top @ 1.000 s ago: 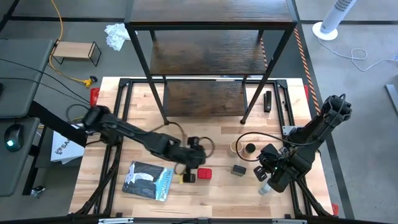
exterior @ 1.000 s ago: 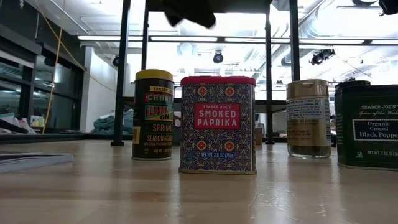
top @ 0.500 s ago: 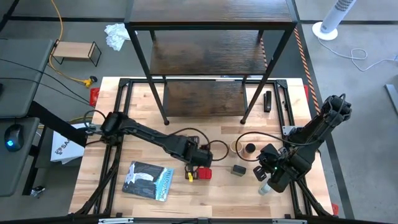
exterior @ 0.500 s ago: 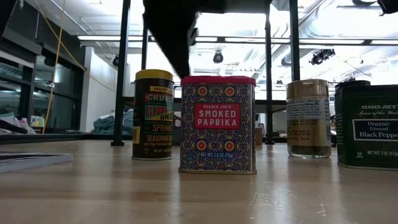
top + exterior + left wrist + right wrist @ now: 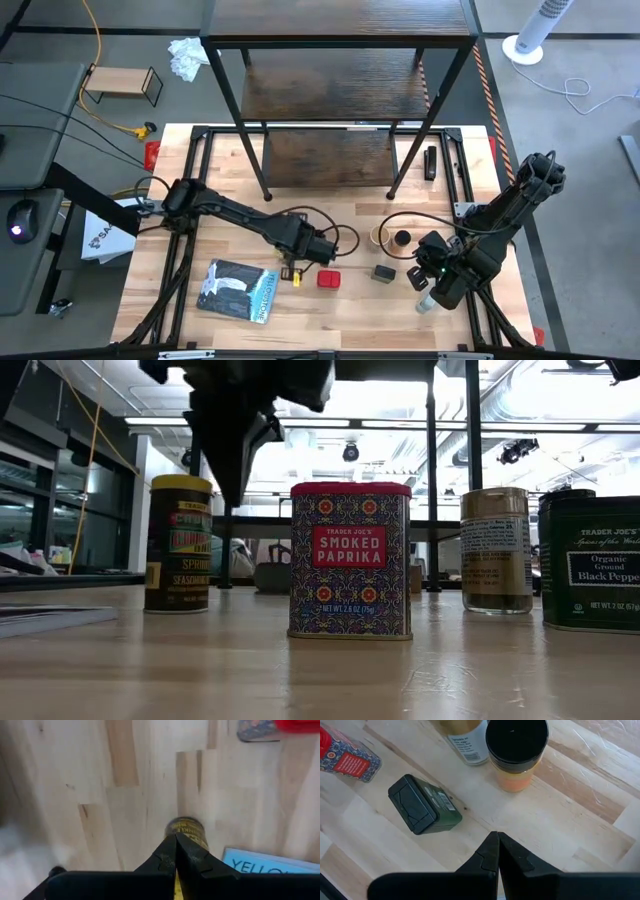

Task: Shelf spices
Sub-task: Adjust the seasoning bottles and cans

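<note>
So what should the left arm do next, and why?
Probably open the left gripper and centre it over the yellow-lidded jar. It is shut, with its tips at the jar's lid, so it cannot grasp the jar, which stands upright and unheld.

Spice containers stand upright on the light-wood desk in front of the shelf [image 5: 335, 95], a tall tiered unit of dark wood-grain boards in a thin black frame, its boards bare. The yellow-lidded jar [image 5: 178, 543] with its dark, busy label stands off to one side of the red paprika tin [image 5: 350, 560], which is square and patterned in blue and red. Beyond the tin come the dark green pepper tin [image 5: 424, 804] with its black lid, the tan-lidded jar [image 5: 496, 550] and the black-capped jar [image 5: 516, 751] of orange powder, the last two close together.
</note>
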Available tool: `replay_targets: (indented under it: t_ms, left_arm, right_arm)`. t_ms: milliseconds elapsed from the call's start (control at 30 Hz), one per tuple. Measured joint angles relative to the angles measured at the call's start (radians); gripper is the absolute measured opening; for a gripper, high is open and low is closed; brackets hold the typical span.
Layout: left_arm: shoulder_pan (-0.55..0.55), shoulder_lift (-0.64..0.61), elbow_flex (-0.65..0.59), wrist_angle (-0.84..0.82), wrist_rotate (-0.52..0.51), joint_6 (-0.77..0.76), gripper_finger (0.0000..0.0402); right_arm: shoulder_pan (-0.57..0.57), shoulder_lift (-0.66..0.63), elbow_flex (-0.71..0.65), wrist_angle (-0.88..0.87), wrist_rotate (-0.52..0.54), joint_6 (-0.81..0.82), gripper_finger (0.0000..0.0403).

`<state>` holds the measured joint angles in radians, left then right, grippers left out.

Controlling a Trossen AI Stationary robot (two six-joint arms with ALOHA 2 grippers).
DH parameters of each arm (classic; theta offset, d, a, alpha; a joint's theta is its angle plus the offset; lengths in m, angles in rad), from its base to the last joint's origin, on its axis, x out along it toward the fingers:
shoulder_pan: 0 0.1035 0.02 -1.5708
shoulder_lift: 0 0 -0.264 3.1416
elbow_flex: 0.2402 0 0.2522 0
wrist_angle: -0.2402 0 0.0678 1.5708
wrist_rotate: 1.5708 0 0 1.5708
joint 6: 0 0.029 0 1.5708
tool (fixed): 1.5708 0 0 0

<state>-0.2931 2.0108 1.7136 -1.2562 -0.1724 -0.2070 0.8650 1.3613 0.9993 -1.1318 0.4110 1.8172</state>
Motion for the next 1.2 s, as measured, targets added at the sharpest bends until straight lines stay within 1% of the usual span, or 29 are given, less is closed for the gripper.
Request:
replay_targets:
  t_ms: [67, 133, 200, 333, 400, 600, 633, 733, 767, 867, 1033, 1200]
  left_arm:
    - [0.001, -0.014, -0.001, 0.024, -0.001, -0.001, 0.0000]
    - [0.000, -0.040, 0.000, 0.091, 0.002, -0.007, 0.0000]
    - [-0.006, -0.062, 0.001, 0.181, 0.009, -0.003, 0.0000]
    - [-0.031, -0.084, 0.002, 0.413, 0.062, 0.059, 0.0000]
    - [-0.045, -0.084, 0.002, 0.488, 0.067, 0.081, 0.0000]
    - [-0.060, -0.070, 0.001, 0.526, 0.072, 0.094, 0.0000]
    - [-0.060, -0.070, 0.001, 0.544, 0.100, 0.112, 0.0000]
    - [-0.060, -0.069, 0.001, 0.618, 0.253, 0.203, 0.0000]
    - [-0.063, -0.061, 0.000, 0.637, 0.279, 0.223, 0.0000]
    - [-0.067, -0.045, -0.016, 0.612, 0.262, 0.230, 0.0000]
    - [-0.062, -0.022, -0.040, 0.592, 0.188, 0.162, 0.0000]
    - [-0.070, 0.010, -0.051, 0.605, 0.197, 0.128, 0.0000]
  right_arm:
    - [0.000, 0.000, 0.000, 0.000, 0.000, 0.000, 0.0000]
    - [0.000, 0.000, 0.000, 0.000, 0.000, 0.000, 0.0000]
    - [0.000, 0.000, 0.000, 0.000, 0.000, 0.000, 0.0000]
    - [0.000, 0.000, 0.000, 0.009, 0.000, -0.001, 0.0000]
    - [0.000, 0.000, 0.000, 0.019, 0.000, -0.005, 0.0000]
    - [0.000, 0.000, 0.000, 0.062, -0.001, -0.040, 0.0000]
    - [0.000, 0.000, 0.000, 0.062, -0.001, -0.043, 0.0000]
    - [-0.003, 0.000, 0.000, 0.057, 0.000, -0.045, 0.0000]
    - [-0.005, 0.000, 0.000, 0.056, 0.000, -0.045, 0.0000]
    - [-0.007, 0.000, 0.000, 0.057, 0.000, -0.045, 0.0000]
    - [-0.007, 0.000, 0.000, 0.066, 0.001, -0.045, 0.0000]
    - [-0.007, 0.000, 0.000, 0.061, 0.002, -0.045, 0.0000]
